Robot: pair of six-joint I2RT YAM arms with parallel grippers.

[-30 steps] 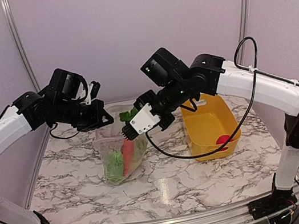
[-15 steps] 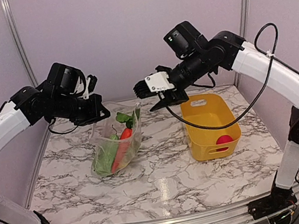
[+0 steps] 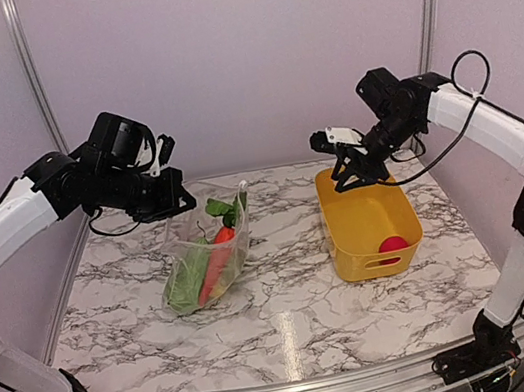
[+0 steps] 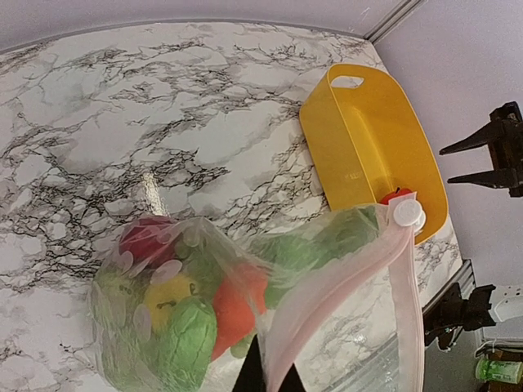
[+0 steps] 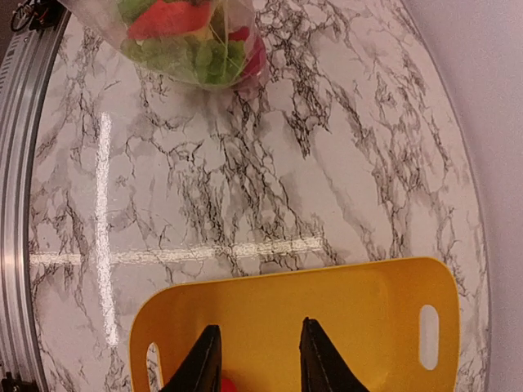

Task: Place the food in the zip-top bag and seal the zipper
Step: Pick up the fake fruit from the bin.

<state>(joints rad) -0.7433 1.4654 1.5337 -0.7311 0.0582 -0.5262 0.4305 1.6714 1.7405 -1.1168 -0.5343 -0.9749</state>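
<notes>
Left fingers [image 3: 182,203] pinch bag [image 3: 208,261] by 1 mouth corner; bag, holding food, slumps on tabletop [image 3: 291,302]. Right fingers [image 3: 352,178] spread, empty, over basket [image 3: 345,232] with 1 red fruit [image 3: 390,246]. Risk: mouth sags, fruit misses; zipper [image 4: 404,286] slips free.

Cameras: one fixed, two on wrists.
Top external: high and far back, whole surface [image 3: 295,322] in frame. Left wrist: looks down past the left tool [image 4: 265,380], close on the zip-top bag [image 4: 188,310] below it. Right wrist: looks down past the right tool [image 5: 257,359] onto the yellow basket [image 5: 343,310]. All three share bag and basket.
</notes>
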